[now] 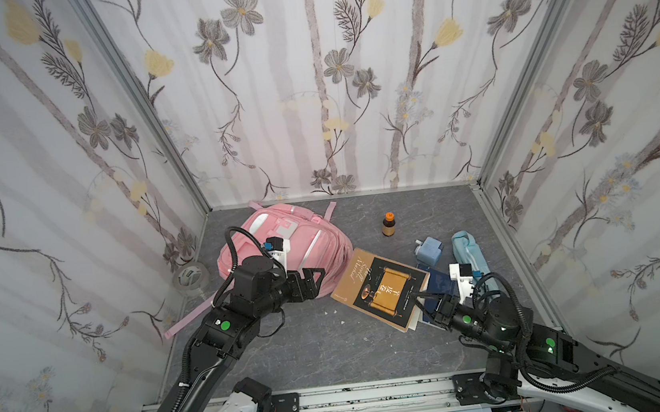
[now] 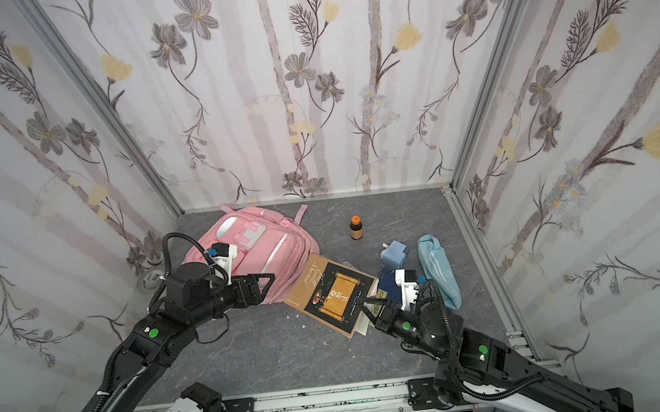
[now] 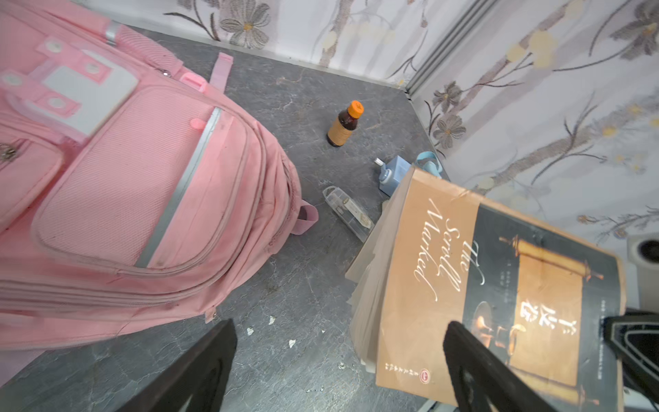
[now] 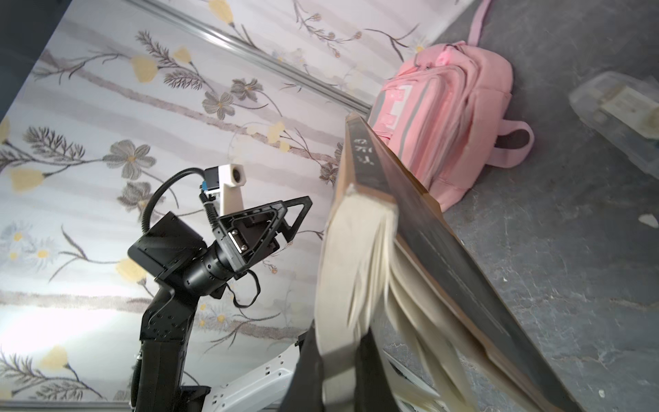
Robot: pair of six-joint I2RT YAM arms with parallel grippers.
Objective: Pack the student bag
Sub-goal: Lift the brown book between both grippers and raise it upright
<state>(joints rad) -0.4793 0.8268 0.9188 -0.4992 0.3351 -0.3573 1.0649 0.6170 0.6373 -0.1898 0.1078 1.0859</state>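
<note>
Nearest: right gripper (image 1: 426, 303) clamped on middle of book's right edge. Book's near end is up and tilted, just right of backpack (image 1: 302, 235). Left gripper (image 1: 313, 280) spread wide, empty, over backpack's near edge. Backpack lies flat on table (image 1: 314, 355). Bottle (image 1: 389, 224) upright beyond book, right of backpack.

Risks:
- Right wrist view shows pages (image 4: 353, 249) fanning and cover splaying off. Grip looks partial, so slip or tear is likely.
- Pockets (image 3: 135, 185) look zipped in left wrist view — no mouth for book.

Wrist views show clear case (image 3: 347, 214) right of backpack. Top views barely show it because book overhangs.
</note>
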